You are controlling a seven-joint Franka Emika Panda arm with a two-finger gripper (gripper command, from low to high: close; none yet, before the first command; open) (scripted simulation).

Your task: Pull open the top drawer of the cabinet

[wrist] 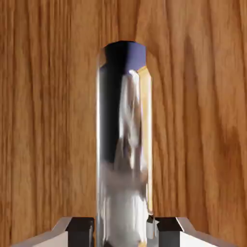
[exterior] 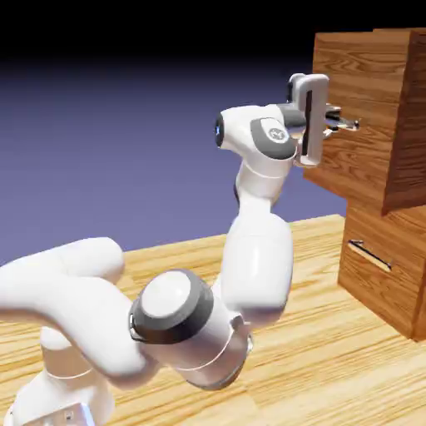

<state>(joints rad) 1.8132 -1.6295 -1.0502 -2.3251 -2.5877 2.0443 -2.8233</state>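
At the exterior view's right I see the cabinet (exterior: 391,250), its top drawer (exterior: 366,108) jutting out over the lower one; my gripper (exterior: 339,123) is clamped on its silver handle (wrist: 124,144).

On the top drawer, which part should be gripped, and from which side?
Grip the top drawer's silver handle, coming straight at the front. It is a slim bar standing off the wood, so fingers fit either side. The tool is shut on it that way.
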